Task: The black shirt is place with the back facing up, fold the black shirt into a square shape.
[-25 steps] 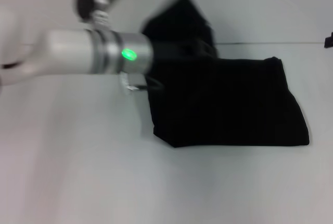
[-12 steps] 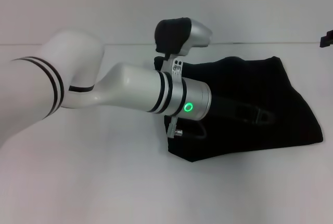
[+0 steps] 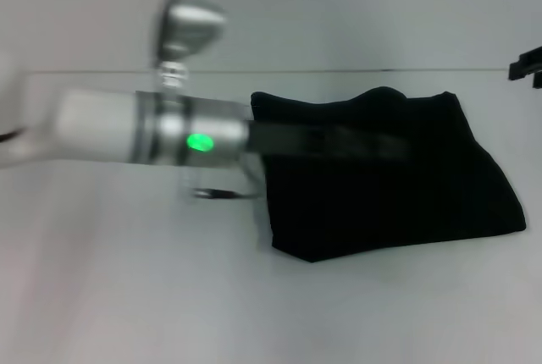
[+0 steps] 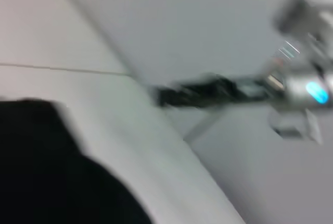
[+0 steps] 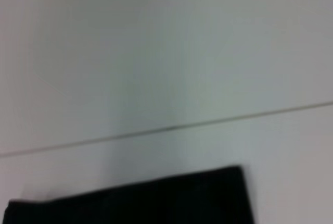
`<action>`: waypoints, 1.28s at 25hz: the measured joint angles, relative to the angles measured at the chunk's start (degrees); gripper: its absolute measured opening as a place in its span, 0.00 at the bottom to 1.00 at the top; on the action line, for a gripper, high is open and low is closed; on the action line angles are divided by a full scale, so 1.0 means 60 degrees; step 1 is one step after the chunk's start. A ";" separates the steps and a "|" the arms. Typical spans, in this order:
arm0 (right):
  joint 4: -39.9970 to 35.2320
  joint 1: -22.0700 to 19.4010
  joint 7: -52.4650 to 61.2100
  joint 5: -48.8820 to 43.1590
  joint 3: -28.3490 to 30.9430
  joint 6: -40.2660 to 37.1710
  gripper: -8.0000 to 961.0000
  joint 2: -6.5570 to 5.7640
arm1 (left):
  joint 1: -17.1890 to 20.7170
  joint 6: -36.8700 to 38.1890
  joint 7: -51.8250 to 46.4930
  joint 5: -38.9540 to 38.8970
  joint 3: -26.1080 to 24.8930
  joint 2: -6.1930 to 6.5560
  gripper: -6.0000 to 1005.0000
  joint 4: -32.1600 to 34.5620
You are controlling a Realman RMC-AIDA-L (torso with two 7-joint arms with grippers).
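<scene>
Left gripper (image 3: 373,146) extended from the robot's left across the black shirt (image 3: 398,203), over its upper half — blurred, finger state cannot be told. Shirt folded into a rough rectangle, flat on the white table (image 3: 169,296), right of centre. Right gripper (image 3: 527,66) barely seen at far right edge — well apart from the fabric.

My head camera looks forward and down on the white table (image 3: 127,296) from well back, while both my wrist cameras sit low and close over it, all three catching the black shirt (image 3: 389,178) and the tabletop.
</scene>
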 joint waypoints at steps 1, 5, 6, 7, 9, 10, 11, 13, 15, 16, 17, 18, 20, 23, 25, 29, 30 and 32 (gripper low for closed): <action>0.0000 0.0000 0.0000 0.0000 0.0000 0.0000 0.50 0.0000 | 0.0155 -0.0004 -0.0386 0.0020 -0.0014 0.0077 0.44 0.0160; 0.0671 0.0287 -0.0484 0.0006 -0.0035 -0.0387 0.50 0.0158 | 0.1163 0.0260 -0.2475 0.0287 -0.0804 0.0539 0.60 0.1050; 0.0902 0.0381 -0.0633 0.0009 -0.0030 -0.0385 0.50 0.0243 | 0.1293 0.0382 -0.2531 0.0359 -0.1099 0.0549 0.64 0.1200; 0.1027 0.0435 -0.0768 0.0017 -0.0006 -0.0343 0.50 0.0342 | 0.1467 0.0556 -0.2546 0.0438 -0.1469 0.0541 0.68 0.1399; 0.1198 0.0479 -0.1098 0.0102 0.0055 -0.0111 0.50 0.0600 | 0.1671 0.0756 -0.2496 0.0488 -0.1856 0.0503 0.76 0.1645; 0.1223 0.0456 -0.1286 0.0206 0.0071 0.0038 0.50 0.0748 | 0.1700 0.0783 -0.2480 0.0488 -0.1898 0.0493 0.79 0.1676; 0.1228 0.0408 -0.1463 0.0338 0.0077 0.0205 0.50 0.0888 | 0.1734 0.0792 -0.2431 0.0494 -0.1945 0.0491 0.83 0.1686; 0.1255 0.0280 -0.1751 0.0622 0.0078 0.0478 0.50 0.1083 | 0.1745 0.0787 -0.2352 0.0496 -0.1953 0.0476 0.90 0.1674; 0.1360 0.0148 -0.1841 0.0809 0.0061 0.0677 0.50 0.1167 | 0.1733 0.0754 -0.2304 0.0498 -0.1933 0.0459 0.93 0.1635; 0.1436 0.0100 -0.1845 0.0853 0.0041 0.0754 0.50 0.1175 | 0.1721 0.0726 -0.2301 0.0498 -0.1915 0.0450 0.94 0.1622; 0.1515 0.0071 -0.1840 0.0866 0.0019 0.0824 0.50 0.1175 | 0.1701 0.0700 -0.2284 0.0498 -0.1885 0.0436 0.95 0.1602; 0.1600 0.0049 -0.1820 0.0866 0.0003 0.0887 0.50 0.1172 | 0.1690 0.0685 -0.2263 0.0494 -0.1868 0.0426 0.96 0.1591; 0.1767 0.0017 -0.1676 0.0825 -0.0015 0.1061 0.56 0.1168 | 0.1668 0.0669 -0.2222 0.0476 -0.1861 0.0403 0.96 0.1578; 0.2039 -0.0027 -0.1406 0.0812 -0.0077 0.1425 0.66 0.1164 | 0.1613 0.0590 -0.2200 0.0420 -0.1873 0.0385 0.96 0.1528; 0.2121 -0.0058 -0.1317 0.0816 -0.0110 0.1645 0.73 0.1182 | 0.1597 0.0479 -0.2197 0.0414 -0.1867 0.0351 0.96 0.1507; 0.2242 -0.0085 -0.1344 0.0914 -0.0079 0.1955 0.85 0.1349 | 0.1596 0.0335 -0.2183 0.0412 -0.1851 0.0293 0.96 0.1506; 0.2242 -0.0053 -0.1414 0.1001 -0.0064 0.2021 0.85 0.1459 | 0.1597 0.0302 -0.2177 0.0411 -0.1850 0.0279 0.96 0.1506; 0.2242 -0.0034 -0.1446 0.1028 -0.0060 0.2049 0.84 0.1504 | 0.1606 0.0255 -0.2161 0.0411 -0.1850 0.0267 0.96 0.1506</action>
